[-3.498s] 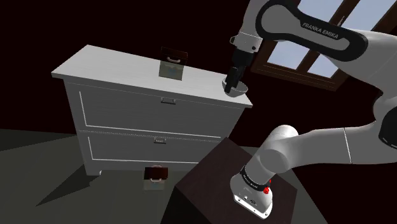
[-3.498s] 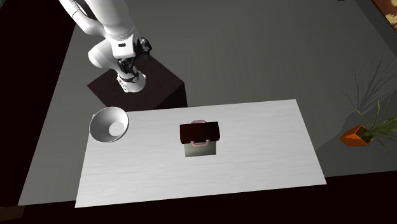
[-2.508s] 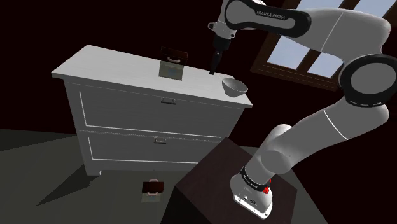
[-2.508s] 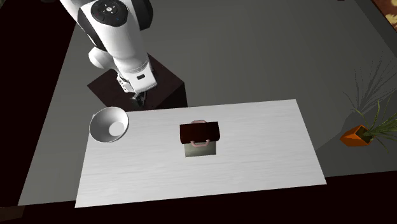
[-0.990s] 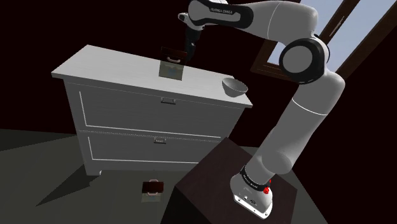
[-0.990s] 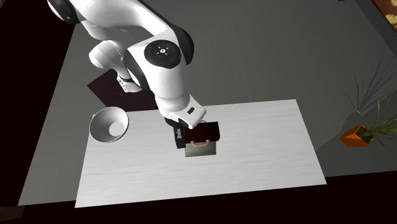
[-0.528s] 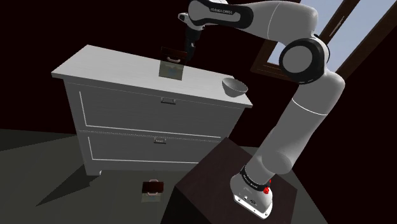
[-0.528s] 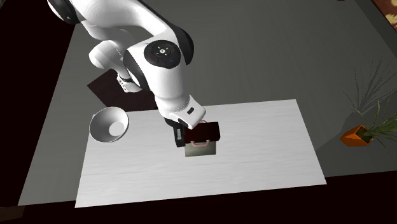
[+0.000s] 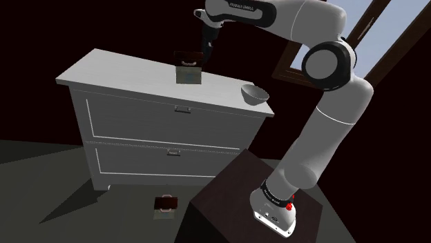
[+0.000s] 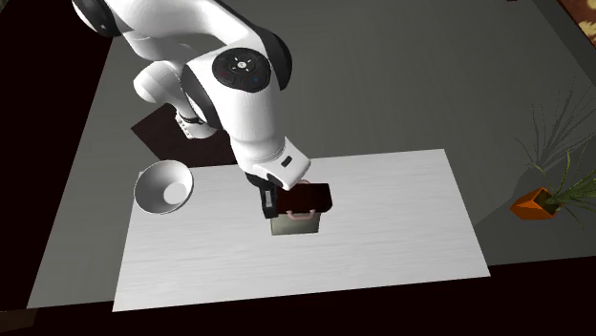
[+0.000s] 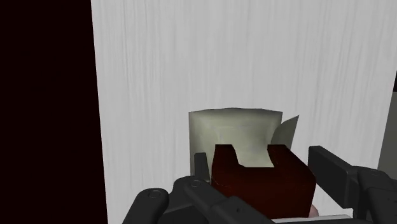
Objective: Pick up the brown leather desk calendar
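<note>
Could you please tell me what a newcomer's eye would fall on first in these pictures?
The big white arm arching over a white chest of drawers draws the eye first, in the shoulder view. Its black tool clasps the dark brown top of a desk calendar over the chest's top, with a white bowl nearer the stand.

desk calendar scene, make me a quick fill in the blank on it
The gripper's jaws are ____ on the desk calendar. The dresser has ____ drawers. The bowl is ____. A second calendar stands on the ____.
Missing: shut; two; empty; floor.
</note>
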